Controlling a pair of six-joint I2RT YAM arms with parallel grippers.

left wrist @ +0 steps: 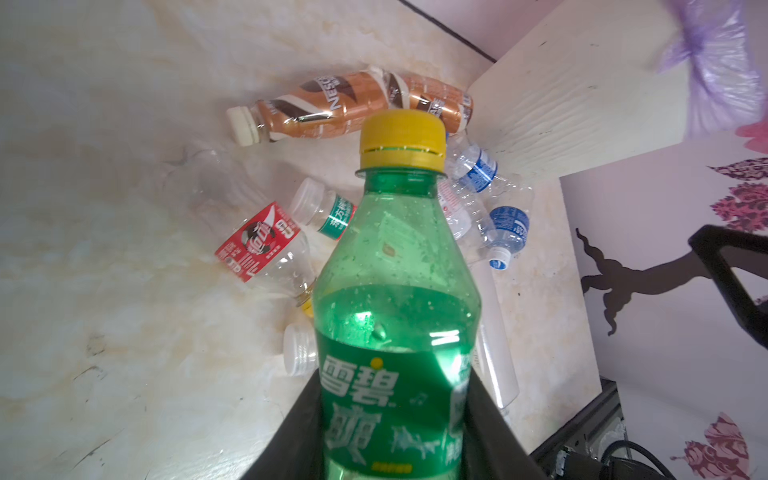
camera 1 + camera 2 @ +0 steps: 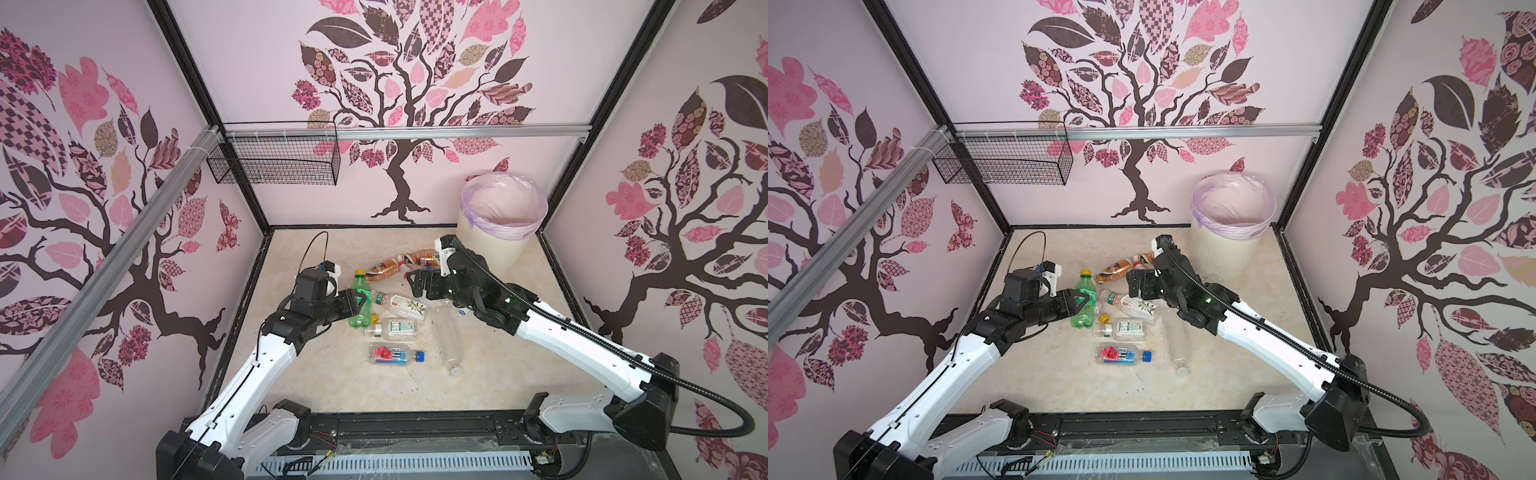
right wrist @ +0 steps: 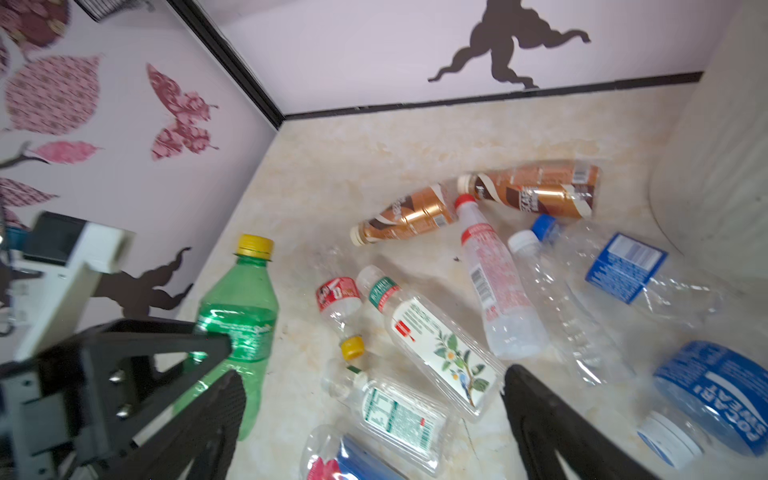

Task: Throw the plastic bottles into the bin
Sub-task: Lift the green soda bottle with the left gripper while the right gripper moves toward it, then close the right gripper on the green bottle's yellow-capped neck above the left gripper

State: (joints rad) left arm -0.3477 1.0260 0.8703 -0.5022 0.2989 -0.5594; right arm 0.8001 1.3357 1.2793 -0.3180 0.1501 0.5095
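A green bottle (image 2: 358, 286) with a yellow cap is clenched at its labelled waist in the left claw (image 2: 358, 303). The mid-body hold looks chosen to keep it from swinging on the way to the bin. It is clear of the counter (image 2: 332, 386).

Between that claw and the right claw (image 2: 412, 286), the other plastic bottles lie scattered on their sides. Two brown-gold bottles (image 3: 409, 216) lie beyond the left claw's tips, a clear bottle with a floral label (image 3: 440, 353) lies just beside the green one, and a blue-capped bottle (image 2: 395, 356) lies back toward the arms' bases.

The right claw hangs over this heap with its jaws spread wide and nothing between them, apparently poised to take the green bottle from the left claw.

The bin (image 2: 488, 253), cream-white with a lilac bag, stands upright just behind the right claw and well apart from the left. The green bottle's likely route therefore crosses the heap. No bottle shows in the bin's mouth.
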